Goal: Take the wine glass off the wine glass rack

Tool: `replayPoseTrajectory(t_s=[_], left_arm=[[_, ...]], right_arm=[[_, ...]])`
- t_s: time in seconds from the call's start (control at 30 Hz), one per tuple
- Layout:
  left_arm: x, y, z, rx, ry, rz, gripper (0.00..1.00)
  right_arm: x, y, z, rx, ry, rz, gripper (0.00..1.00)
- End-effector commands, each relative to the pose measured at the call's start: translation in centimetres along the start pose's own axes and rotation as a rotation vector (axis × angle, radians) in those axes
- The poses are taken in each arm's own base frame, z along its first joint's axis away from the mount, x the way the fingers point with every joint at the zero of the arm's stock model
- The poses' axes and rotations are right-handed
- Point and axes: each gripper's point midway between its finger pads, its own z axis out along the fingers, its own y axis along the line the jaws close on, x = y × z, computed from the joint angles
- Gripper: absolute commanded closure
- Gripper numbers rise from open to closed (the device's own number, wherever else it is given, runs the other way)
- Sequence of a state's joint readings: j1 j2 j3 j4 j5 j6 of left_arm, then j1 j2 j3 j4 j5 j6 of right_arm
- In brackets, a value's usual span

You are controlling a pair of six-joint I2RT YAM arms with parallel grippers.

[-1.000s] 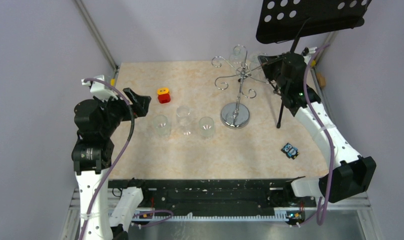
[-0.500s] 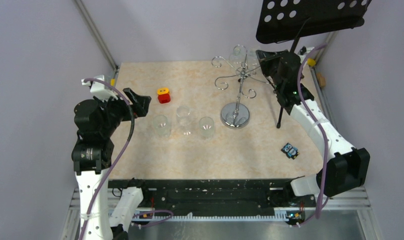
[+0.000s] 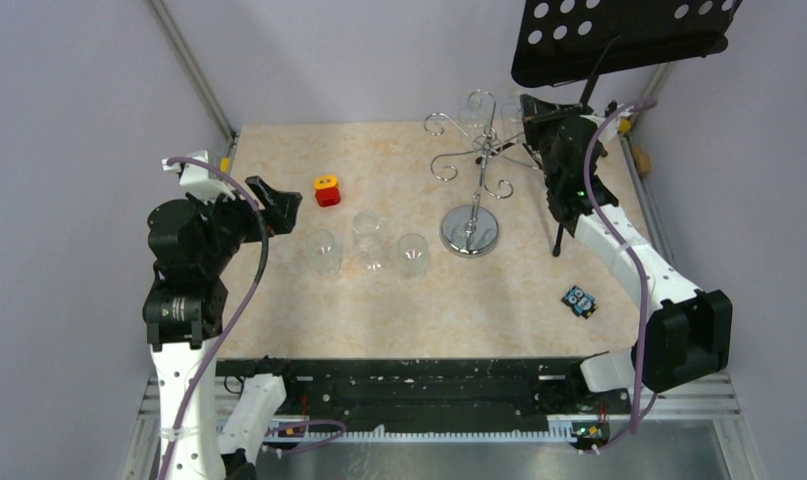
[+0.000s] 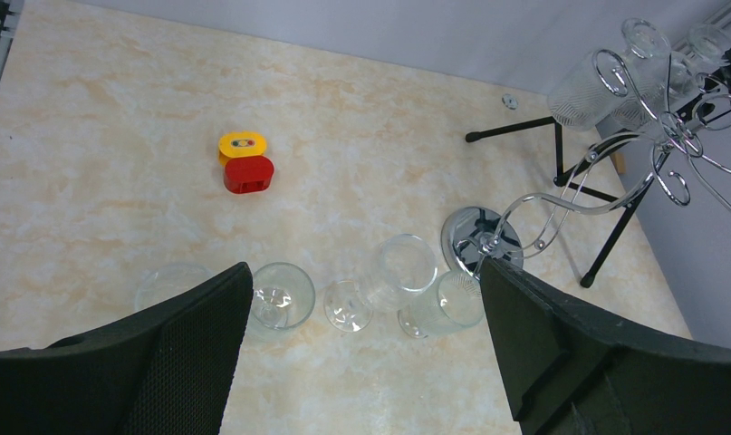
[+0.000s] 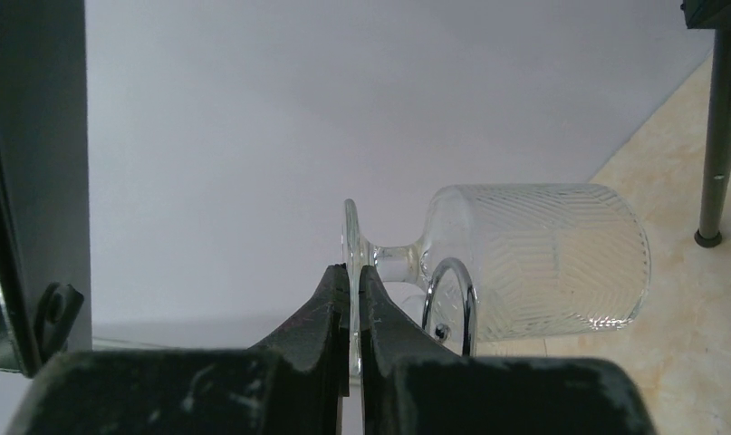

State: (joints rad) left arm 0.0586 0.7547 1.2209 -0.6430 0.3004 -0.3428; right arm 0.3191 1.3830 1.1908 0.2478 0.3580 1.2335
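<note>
The chrome wine glass rack (image 3: 471,232) stands on its disc base at the back right of the table, and its curled arms also show in the left wrist view (image 4: 615,186). A ribbed wine glass (image 5: 533,258) lies sideways with its stem by a chrome loop (image 5: 452,304). My right gripper (image 5: 354,272) is shut on the thin foot of that glass. From above, this gripper (image 3: 527,108) is at the rack's far right side, by the faint glass (image 3: 509,120). My left gripper (image 4: 363,267) hangs open and empty at the left (image 3: 276,203).
Three upright glasses (image 3: 367,238) stand in a row mid-table. A red and yellow block (image 3: 327,190) lies behind them. A black music stand (image 3: 619,40) overhangs the back right, its tripod leg (image 3: 559,230) beside the rack. A small blue item (image 3: 579,300) lies at the right.
My right gripper has moved toward the back wall and slightly left, still shut on the glass's foot. The left arm has not moved.
</note>
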Motion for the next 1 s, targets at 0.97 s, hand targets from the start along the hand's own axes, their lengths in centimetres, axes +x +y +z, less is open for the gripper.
replayPoseTrajectory(t_s=[0.97], left_arm=[[-1.1, -1.1, -0.6, 0.043, -0.040, 0.017, 0.01]], right_arm=[[-10.1, 4.8, -9.4, -0.087, -0.286, -0.043, 1.00]])
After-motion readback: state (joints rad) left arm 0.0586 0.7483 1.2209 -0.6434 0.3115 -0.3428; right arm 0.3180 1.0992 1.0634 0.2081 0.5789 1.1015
